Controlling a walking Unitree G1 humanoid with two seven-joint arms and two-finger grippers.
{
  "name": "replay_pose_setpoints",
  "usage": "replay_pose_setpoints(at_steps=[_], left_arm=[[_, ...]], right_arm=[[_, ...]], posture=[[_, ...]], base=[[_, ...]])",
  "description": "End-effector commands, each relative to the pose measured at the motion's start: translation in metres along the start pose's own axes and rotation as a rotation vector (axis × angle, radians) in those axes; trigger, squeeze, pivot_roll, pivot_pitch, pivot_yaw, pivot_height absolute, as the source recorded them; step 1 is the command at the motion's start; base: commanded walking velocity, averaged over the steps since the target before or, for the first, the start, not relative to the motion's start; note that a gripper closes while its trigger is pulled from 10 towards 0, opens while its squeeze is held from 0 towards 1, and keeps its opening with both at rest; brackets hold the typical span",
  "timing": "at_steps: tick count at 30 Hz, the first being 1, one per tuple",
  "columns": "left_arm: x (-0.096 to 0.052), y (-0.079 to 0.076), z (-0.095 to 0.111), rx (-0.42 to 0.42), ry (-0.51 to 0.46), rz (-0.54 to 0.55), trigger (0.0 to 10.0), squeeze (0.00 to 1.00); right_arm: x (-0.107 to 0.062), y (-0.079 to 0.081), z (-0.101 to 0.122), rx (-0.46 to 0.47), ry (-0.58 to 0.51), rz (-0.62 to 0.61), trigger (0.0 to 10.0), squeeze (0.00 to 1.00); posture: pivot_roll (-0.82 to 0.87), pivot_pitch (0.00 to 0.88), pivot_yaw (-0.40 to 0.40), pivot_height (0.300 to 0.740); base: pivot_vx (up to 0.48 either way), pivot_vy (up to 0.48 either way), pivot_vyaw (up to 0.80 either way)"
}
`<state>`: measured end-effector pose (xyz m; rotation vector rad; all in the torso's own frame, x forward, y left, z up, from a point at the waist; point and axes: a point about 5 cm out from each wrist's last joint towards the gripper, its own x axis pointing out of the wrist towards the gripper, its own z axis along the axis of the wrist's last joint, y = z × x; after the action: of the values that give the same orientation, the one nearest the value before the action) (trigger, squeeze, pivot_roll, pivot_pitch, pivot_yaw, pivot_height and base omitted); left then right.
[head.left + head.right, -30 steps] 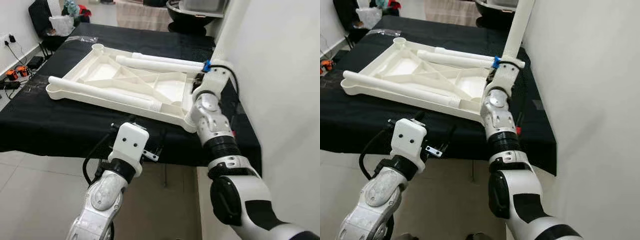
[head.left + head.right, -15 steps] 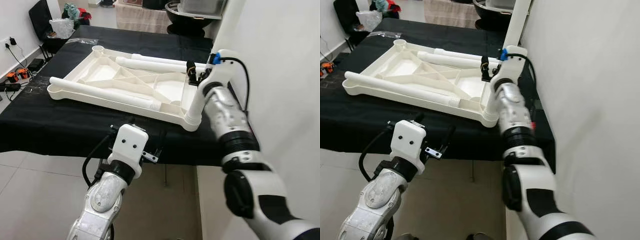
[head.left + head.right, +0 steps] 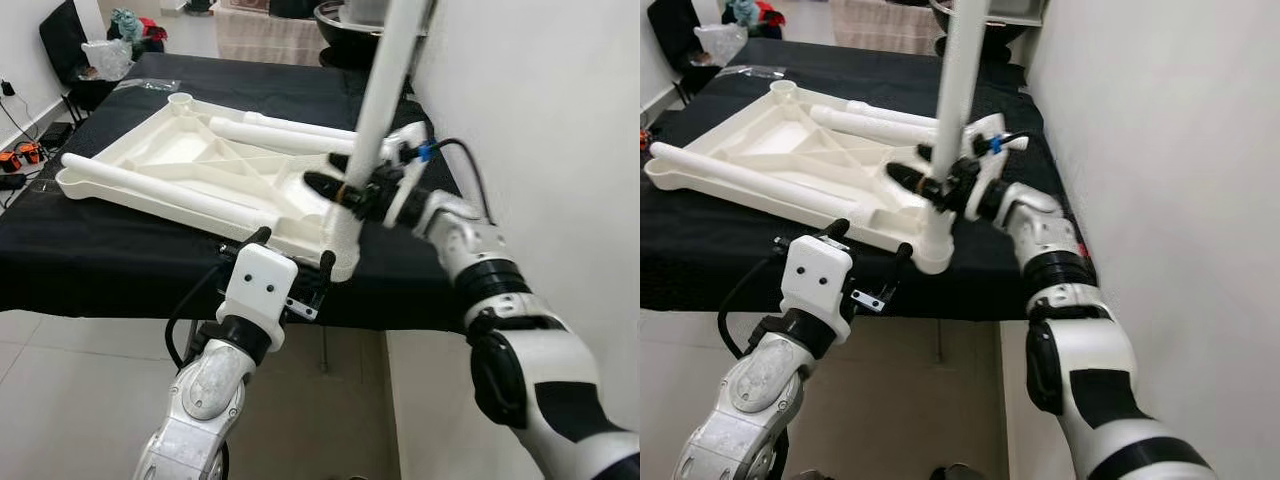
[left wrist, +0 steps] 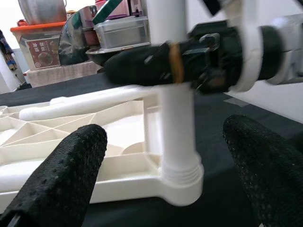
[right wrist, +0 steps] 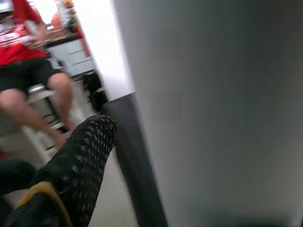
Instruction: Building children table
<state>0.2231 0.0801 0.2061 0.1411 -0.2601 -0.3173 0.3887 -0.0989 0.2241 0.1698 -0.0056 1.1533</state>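
An upside-down white tabletop (image 3: 200,165) lies on the black-covered table. A white table leg (image 3: 375,110) stands upright in its near right corner socket (image 3: 340,250). My right gripper (image 3: 325,187) reaches in from the right and is shut on this leg partway up; the left wrist view shows it (image 4: 156,66) clamped across the leg (image 4: 177,127). My left gripper (image 3: 293,250) stands open at the table's front edge, just before the socket, its fingers (image 4: 61,175) apart and touching nothing. Three more legs (image 3: 150,185) (image 3: 280,130) lie on the tabletop.
A white wall (image 3: 540,120) runs close along the right side of the table. The black cloth (image 3: 100,270) hangs over the front edge. Cables and plugs (image 3: 15,165) lie on the floor at the left. A seated person in red (image 5: 23,52) shows in the right wrist view.
My right arm has swung down and turned, so its gripper now lies level across the upright leg. The camera has shifted. The left gripper has stayed at the front edge.
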Motion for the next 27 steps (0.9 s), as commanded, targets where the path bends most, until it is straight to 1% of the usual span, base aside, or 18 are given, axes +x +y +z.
replay_pose_setpoints(at_steps=[1,2,3,7,10,13,14,15,16,17,18,20,21,22,23,24,25,27], left_arm=[[0.000,-0.003,-0.003,0.000,0.015,-0.008,10.0,0.00],[0.000,-0.003,-0.003,0.000,0.015,-0.008,10.0,0.00],[0.000,-0.003,-0.003,-0.001,0.016,-0.007,10.0,0.00],[0.000,-0.004,-0.003,-0.002,0.016,-0.007,10.0,0.00],[0.000,-0.004,-0.002,-0.004,0.015,-0.005,10.0,0.00],[0.000,-0.004,-0.002,-0.005,0.015,-0.004,10.0,0.00],[0.001,-0.004,-0.003,-0.006,0.016,-0.004,10.0,0.00],[0.001,-0.004,-0.003,-0.006,0.016,-0.004,10.0,0.00],[0.001,-0.004,-0.003,-0.005,0.015,-0.005,10.0,0.00],[0.001,-0.004,-0.003,-0.005,0.015,-0.005,10.0,0.00],[0.001,-0.004,-0.003,-0.005,0.014,-0.005,10.0,0.00],[0.001,-0.004,-0.003,-0.005,0.013,-0.004,10.0,0.00],[0.002,-0.004,-0.003,-0.006,0.013,-0.005,10.0,0.00],[0.002,-0.004,-0.003,-0.006,0.014,-0.006,10.0,0.00],[0.002,-0.004,-0.003,-0.006,0.014,-0.007,10.0,0.00],[0.002,-0.004,-0.003,-0.006,0.014,-0.007,10.0,0.00],[0.002,-0.004,-0.003,-0.006,0.014,-0.007,10.0,0.00],[0.002,-0.004,-0.003,-0.006,0.014,-0.007,10.0,0.00]], right_arm=[[0.008,0.006,-0.002,-0.004,0.024,0.069,4.0,0.00],[0.008,0.006,-0.002,-0.004,0.024,0.069,4.0,0.00],[0.010,0.007,-0.002,0.009,0.022,0.083,0.0,0.00],[0.014,0.005,-0.001,-0.003,0.021,0.020,0.0,0.00],[0.013,-0.003,0.003,-0.043,-0.005,-0.126,0.0,0.00],[0.010,-0.008,0.004,-0.052,-0.014,-0.195,0.0,0.00],[0.006,-0.015,0.005,-0.081,0.010,-0.320,0.0,0.00],[0.006,-0.015,0.005,-0.081,0.010,-0.320,0.0,0.00],[-0.002,-0.027,0.004,-0.096,0.047,-0.555,0.0,0.00],[-0.002,-0.027,0.004,-0.096,0.047,-0.555,0.0,0.00],[-0.006,-0.032,0.004,-0.103,0.056,-0.652,0.0,0.00],[-0.009,-0.035,0.003,-0.106,0.059,-0.725,0.0,0.00],[-0.018,-0.041,0.002,-0.101,0.060,-0.902,0.0,0.00],[-0.025,-0.045,0.000,-0.096,0.062,-1.032,0.0,0.00],[-0.030,-0.047,-0.001,-0.094,0.064,-1.119,0.0,0.00],[-0.030,-0.047,-0.001,-0.094,0.064,-1.119,0.0,0.00],[-0.035,-0.047,-0.002,-0.082,0.043,-1.242,0.0,0.00],[-0.038,-0.044,-0.002,-0.063,-0.008,-1.394,0.0,0.00]], posture=[[0.11,0.044,-0.112,0.740],[0.11,0.044,-0.112,0.740],[0.11,0.044,-0.112,0.740],[0.11,0.045,-0.113,0.740],[0.11,0.046,-0.114,0.740],[0.11,0.046,-0.114,0.740],[0.10,0.048,-0.113,0.740],[0.10,0.048,-0.113,0.740],[0.10,0.048,-0.115,0.740],[0.10,0.048,-0.115,0.740],[0.10,0.048,-0.113,0.740],[0.10,0.048,-0.109,0.740],[0.09,0.049,-0.106,0.740],[0.09,0.049,-0.106,0.740],[0.09,0.049,-0.106,0.740],[0.09,0.049,-0.106,0.740],[0.09,0.050,-0.105,0.740],[0.09,0.048,-0.106,0.740]], base=[[0.000,0.000,0.00],[0.000,0.000,0.00],[0.000,0.000,0.00],[0.000,0.000,0.00],[0.000,0.000,0.00],[0.000,0.000,0.00],[0.000,0.000,0.00],[0.000,0.000,0.00],[0.000,0.000,0.00],[0.000,0.000,0.00],[0.000,0.000,0.00],[0.000,0.000,0.00],[0.000,0.000,0.00],[0.000,0.000,0.00],[0.000,0.000,0.00],[0.000,0.000,0.00],[0.000,0.000,0.00],[0.000,0.000,0.00]])
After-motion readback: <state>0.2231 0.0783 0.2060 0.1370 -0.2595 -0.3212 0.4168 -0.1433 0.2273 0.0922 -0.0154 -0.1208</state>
